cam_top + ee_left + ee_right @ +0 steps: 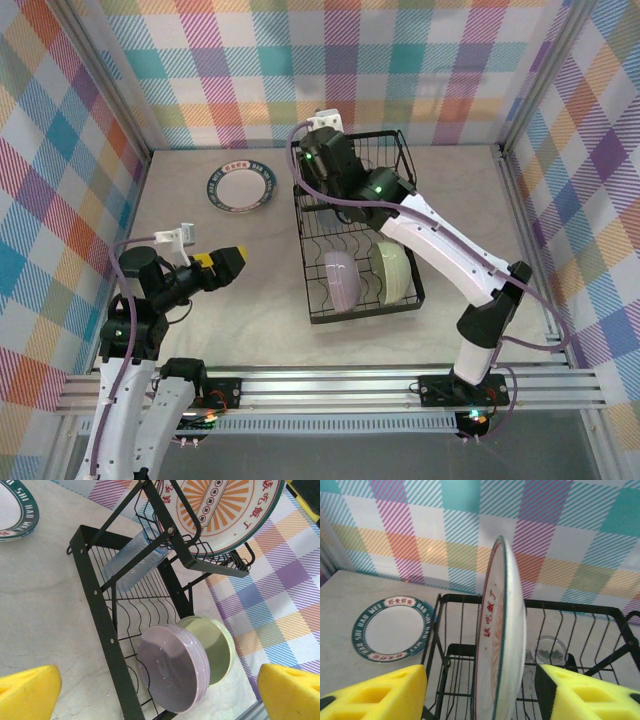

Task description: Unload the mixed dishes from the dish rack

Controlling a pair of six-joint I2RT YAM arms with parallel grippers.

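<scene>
Orange-sunburst plate [502,630]: standing upright in the upper basket of the dish rack [102,610].
Right end effector [480,687]: released, straddling it; I'm starting the grasp.
Left end effector [225,263]: released, empty.
Next: pinching squarely, lifting straight up.

Black wire dish rack [95,605], loaded.
A round lavender bowl [172,672] and a pale green bowl [220,640] stand on edge in its lower tray.

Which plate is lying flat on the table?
The white plate with the dark green lettered rim, flat on the table left of the dish rack. The other, the orange sunburst plate, stands on edge inside the rack.
</scene>
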